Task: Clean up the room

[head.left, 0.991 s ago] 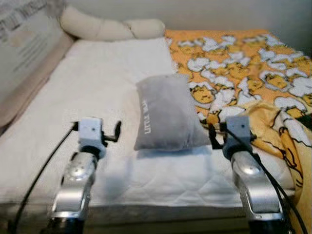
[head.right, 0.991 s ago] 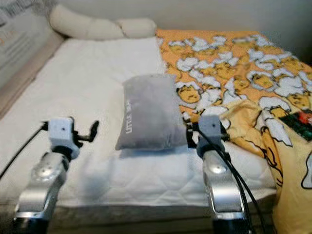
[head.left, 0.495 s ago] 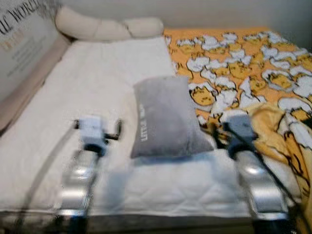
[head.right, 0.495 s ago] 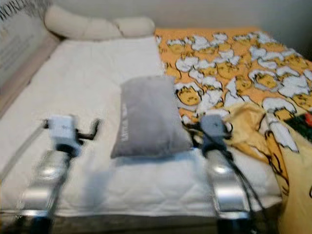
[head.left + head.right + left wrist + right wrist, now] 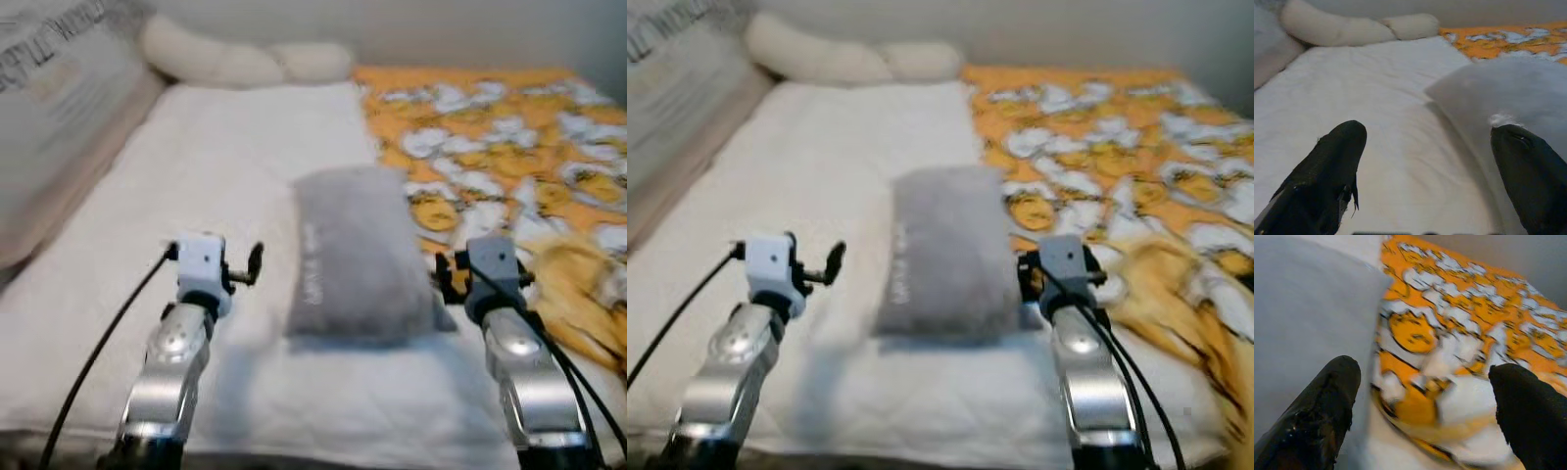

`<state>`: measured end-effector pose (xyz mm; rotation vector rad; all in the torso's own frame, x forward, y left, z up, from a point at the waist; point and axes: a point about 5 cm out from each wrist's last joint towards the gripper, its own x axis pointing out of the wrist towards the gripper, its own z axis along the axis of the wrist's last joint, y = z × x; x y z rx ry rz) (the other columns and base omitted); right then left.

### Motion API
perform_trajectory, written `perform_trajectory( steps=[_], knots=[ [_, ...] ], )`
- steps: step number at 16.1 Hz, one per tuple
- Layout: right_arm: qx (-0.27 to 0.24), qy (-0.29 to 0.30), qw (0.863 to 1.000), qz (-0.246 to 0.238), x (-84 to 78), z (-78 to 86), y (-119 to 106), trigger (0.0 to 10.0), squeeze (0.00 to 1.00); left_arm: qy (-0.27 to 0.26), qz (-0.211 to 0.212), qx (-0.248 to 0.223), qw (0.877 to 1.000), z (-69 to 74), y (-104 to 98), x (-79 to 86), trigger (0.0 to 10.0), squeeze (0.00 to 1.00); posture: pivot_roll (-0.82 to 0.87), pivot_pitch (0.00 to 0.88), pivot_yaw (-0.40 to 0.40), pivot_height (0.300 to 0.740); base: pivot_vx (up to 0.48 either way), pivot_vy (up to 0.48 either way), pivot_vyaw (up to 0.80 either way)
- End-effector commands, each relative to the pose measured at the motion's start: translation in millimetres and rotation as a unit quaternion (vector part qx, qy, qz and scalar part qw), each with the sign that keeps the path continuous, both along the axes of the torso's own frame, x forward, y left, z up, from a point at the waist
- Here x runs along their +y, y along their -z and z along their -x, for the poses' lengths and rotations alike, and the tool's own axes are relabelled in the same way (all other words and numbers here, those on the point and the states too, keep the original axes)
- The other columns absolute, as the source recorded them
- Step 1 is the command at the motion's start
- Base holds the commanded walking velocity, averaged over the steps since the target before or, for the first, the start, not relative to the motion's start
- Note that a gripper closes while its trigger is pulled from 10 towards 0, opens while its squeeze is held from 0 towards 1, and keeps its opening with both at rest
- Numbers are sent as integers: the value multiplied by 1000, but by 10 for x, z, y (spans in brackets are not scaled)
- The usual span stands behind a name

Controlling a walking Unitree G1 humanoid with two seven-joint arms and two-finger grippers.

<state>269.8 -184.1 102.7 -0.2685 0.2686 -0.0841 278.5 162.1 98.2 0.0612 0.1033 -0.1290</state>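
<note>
A grey pillow point(image 5: 358, 255) with pale lettering lies on the white mattress pad point(image 5: 196, 157), near the bed's front edge. My left gripper point(image 5: 214, 257) hovers low over the pad just left of the pillow, open and holding nothing. In the left wrist view the left gripper point(image 5: 1427, 142) has the pillow point(image 5: 1508, 93) in front of one finger. My right gripper point(image 5: 485, 274) hovers at the pillow's right edge, open and holding nothing. The right wrist view shows the right gripper point(image 5: 1425, 377) straddling the pillow's edge point(image 5: 1308, 308) and the orange blanket point(image 5: 1449, 323).
An orange blanket point(image 5: 490, 127) with white-and-yellow cartoon figures covers the bed's right half and bunches up at the near right. A long cream bolster point(image 5: 245, 61) lies at the head. A pale lettered cushion point(image 5: 59, 88) lines the left side.
The whole picture has shifted and stays blurred, so the camera moved. Both arms have moved but are still on either side of the pillow, and the pillow lies where it was.
</note>
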Motion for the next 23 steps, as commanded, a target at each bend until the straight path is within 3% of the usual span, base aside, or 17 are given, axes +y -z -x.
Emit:
perform_trajectory(
  steps=[1,8,13,16,23],
  knots=[
    [-9,-8,1000,-8,70,-32,-44,10000,0,-9,-7,-4,1000,-2,-27,74,10000,0,-15,0,11,740,296,0,0],
    [-11,-11,1000,-8,92,-5,-23,10000,0,-6,-14,-6,1000,17,-27,65,10000,0,-5,0,12,740,0,0,0],
    [-15,2,1000,-3,0,54,-16,10000,0,2,-20,4,1000,109,27,53,10000,0,-21,0,28,740,0,0,0],
    [-16,3,1000,2,-30,41,-21,10000,0,2,-22,5,1000,93,25,38,10000,0,-26,0,30,740,0,0,0],
    [-16,-4,1000,0,42,24,-11,10000,0,-4,-21,3,1000,78,12,26,10000,0,-17,0,24,740,0,0,0]
  ],
)
